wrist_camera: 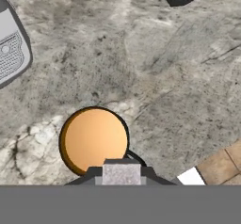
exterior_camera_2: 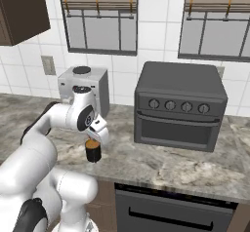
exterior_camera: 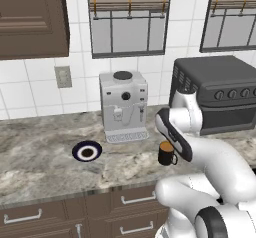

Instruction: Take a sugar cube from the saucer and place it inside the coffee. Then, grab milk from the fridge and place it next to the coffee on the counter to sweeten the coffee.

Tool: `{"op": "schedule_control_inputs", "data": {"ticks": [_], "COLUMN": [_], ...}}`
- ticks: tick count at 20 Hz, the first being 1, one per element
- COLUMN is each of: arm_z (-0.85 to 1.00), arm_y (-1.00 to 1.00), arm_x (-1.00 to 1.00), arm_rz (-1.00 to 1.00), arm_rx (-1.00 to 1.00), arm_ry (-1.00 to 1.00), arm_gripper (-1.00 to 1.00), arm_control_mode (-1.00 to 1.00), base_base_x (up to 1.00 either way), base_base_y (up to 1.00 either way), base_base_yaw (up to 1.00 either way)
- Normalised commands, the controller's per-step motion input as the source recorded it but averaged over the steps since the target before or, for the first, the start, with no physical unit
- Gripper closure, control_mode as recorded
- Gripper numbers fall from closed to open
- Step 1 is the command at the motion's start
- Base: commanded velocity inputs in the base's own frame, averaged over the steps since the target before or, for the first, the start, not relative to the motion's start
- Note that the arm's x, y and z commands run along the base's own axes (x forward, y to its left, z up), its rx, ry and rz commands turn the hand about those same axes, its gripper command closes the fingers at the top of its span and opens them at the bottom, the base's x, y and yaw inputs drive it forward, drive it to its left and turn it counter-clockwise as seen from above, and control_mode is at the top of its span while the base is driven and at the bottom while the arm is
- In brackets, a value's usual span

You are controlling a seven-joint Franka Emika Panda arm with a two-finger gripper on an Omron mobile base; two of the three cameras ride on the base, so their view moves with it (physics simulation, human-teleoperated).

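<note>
The coffee, a black mug [exterior_camera: 167, 153] with brown liquid [wrist_camera: 94, 140], stands on the marbled counter [exterior_camera: 40, 157] near its front edge. My gripper [wrist_camera: 121, 173] hangs just above the mug [exterior_camera_2: 93, 151], over the rim on the handle side. It is shut on the sugar cube [wrist_camera: 121, 176], a small pale block between the two dark fingers. The saucer [exterior_camera: 87, 151] lies to the mug's left on the counter, and I see no lump on it. The milk and the fridge are out of view.
A grey coffee machine [exterior_camera: 123, 107] stands behind and between saucer and mug. A dark toaster oven [exterior_camera_2: 178, 106] sits to the right of the mug. Brown drawers [exterior_camera: 135, 202] run under the counter's front edge.
</note>
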Motion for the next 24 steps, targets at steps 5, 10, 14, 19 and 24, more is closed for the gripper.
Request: {"op": "schedule_control_inputs", "data": {"ticks": [5,10,14,19,24], "arm_z": [-0.25,-0.08,-0.01,-0.04,0.00], "arm_y": [0.00,0.03,0.07,0.01,0.08], "arm_x": [-0.08,0.06,0.33,0.27,-0.02], "arm_rz": [0.00,0.00,0.00,0.00,0.00], "arm_rx": [0.00,0.00,0.00,0.00,0.00], "arm_ry": [0.00,0.00,0.00,0.00,0.00], "arm_gripper": [1.00,1.00,1.00,-1.00,-1.00], "arm_control_mode": [-1.00,-1.00,-1.00,-1.00,-1.00], "base_base_x": [0.00,0.00,0.00,0.00,0.00], "base_base_y": [0.00,0.00,0.00,0.00,0.00], "base_base_yaw": [0.00,0.00,0.00,0.00,0.00]}}
